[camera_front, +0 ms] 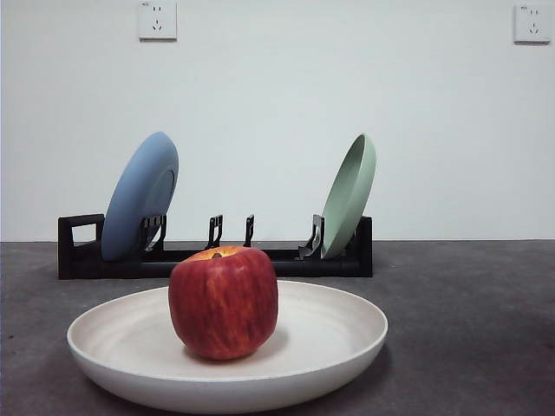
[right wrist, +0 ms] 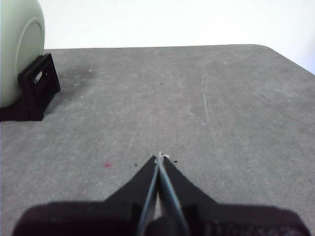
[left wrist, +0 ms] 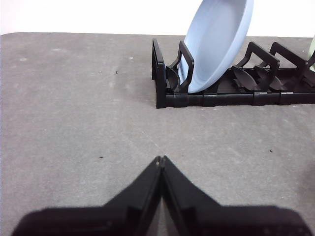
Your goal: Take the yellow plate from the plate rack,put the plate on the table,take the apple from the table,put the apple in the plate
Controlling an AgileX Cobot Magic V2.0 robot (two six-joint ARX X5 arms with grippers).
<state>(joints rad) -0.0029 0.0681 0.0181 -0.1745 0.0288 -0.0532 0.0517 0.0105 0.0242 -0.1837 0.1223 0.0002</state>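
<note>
The dark red apple (camera_front: 224, 302) stands upright in the middle of the cream yellow plate (camera_front: 347, 334), which lies flat on the dark grey table (camera_front: 468, 303) close to the front camera. Behind them runs the black plate rack (camera_front: 78, 247), also seen as plate rack (left wrist: 231, 91) in the left wrist view. My left gripper (left wrist: 160, 160) is shut and empty over bare table near the rack's handle end. Shut and empty as well, my right gripper (right wrist: 160, 156) hovers over bare table off the rack's other end (right wrist: 37, 86). Neither arm shows in the front view.
A blue plate (camera_front: 140, 195) leans in the rack's left slot and appears as blue plate (left wrist: 216, 42) in the left wrist view. A pale green plate (camera_front: 351, 192) leans at the right end, green plate (right wrist: 19, 49). Two wall sockets (camera_front: 157, 19) sit high on the white wall.
</note>
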